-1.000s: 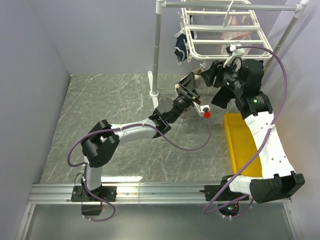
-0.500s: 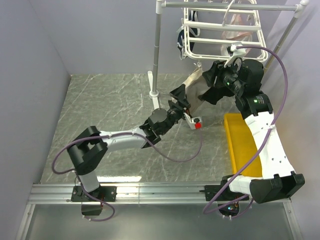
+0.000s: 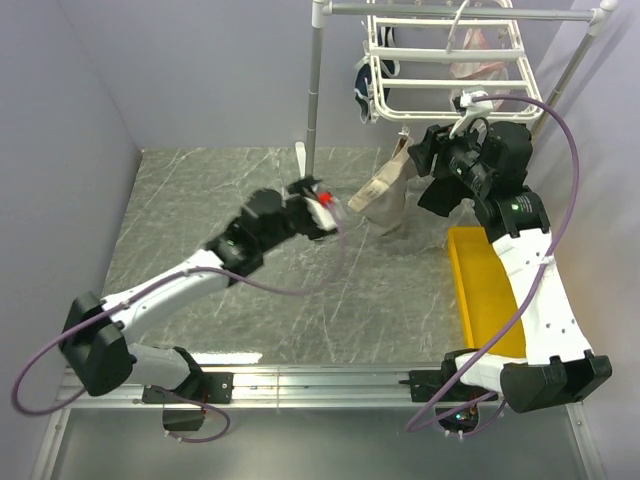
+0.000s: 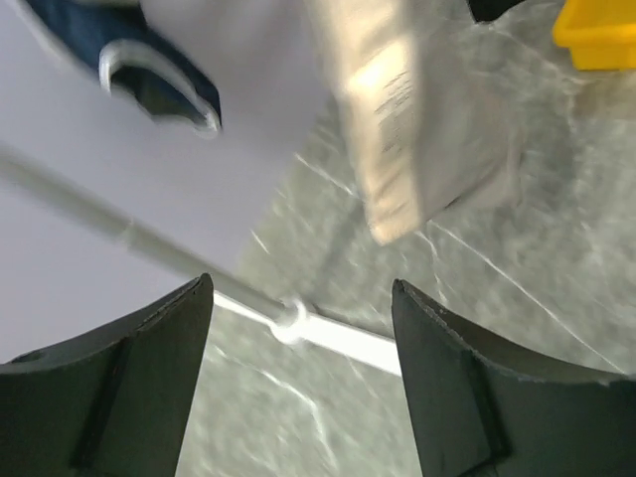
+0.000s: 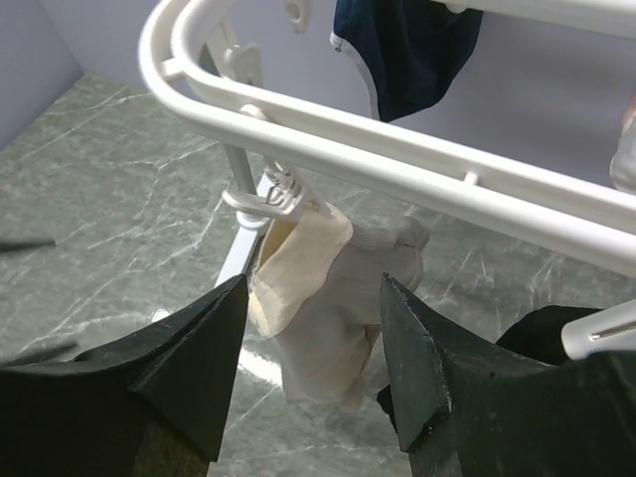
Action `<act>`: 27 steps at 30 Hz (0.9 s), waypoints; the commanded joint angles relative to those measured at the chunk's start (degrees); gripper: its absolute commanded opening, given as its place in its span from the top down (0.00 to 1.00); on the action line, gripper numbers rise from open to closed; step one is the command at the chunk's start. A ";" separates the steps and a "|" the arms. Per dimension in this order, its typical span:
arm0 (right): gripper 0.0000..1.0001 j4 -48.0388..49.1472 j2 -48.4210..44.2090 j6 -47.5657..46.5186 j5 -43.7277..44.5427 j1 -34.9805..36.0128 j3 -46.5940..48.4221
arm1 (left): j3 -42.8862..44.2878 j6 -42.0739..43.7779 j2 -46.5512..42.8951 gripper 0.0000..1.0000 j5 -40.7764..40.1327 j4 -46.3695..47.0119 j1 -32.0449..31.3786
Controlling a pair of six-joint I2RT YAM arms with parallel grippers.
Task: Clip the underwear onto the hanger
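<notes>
The taupe underwear (image 3: 385, 190) hangs limp from a white clip (image 5: 273, 199) on the near bar of the hanger (image 3: 440, 62), its beige waistband folded over at the top. In the right wrist view the underwear (image 5: 333, 298) dangles just beyond my right gripper (image 5: 313, 283), which is open with nothing between its fingers. In the top view the right gripper (image 3: 428, 175) sits just right of the cloth. My left gripper (image 3: 322, 205) is open and empty, apart from the cloth on its right. From the left wrist view the underwear (image 4: 417, 119) shows well past the left gripper (image 4: 300, 288).
Navy blue briefs (image 3: 368, 85) hang at the hanger's left end, and a pale garment (image 3: 475, 45) hangs at the back. The grey pole stand (image 3: 313, 90) rises just left of the hanger, its foot on the marble table. A yellow bin (image 3: 480, 290) lies at the right.
The left gripper opened, let go of the underwear and drew back to the left. The underwear now hangs down from the clip. The right arm barely moved.
</notes>
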 commanded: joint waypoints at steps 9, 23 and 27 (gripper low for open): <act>0.33 -0.02 -9.91 -2.02 -7.88 -0.51 -3.56 | -6.72 -32.07 -9.31 0.17 31.89 -3.03 12.63; 0.32 -2.75 -16.78 1.13 -7.18 -0.43 -2.42 | 3.38 -39.56 -1.41 0.18 26.97 10.77 13.25; 0.33 -1.87 -16.78 5.01 -6.13 -0.43 -2.78 | 7.68 -37.97 4.55 0.21 29.33 16.30 14.21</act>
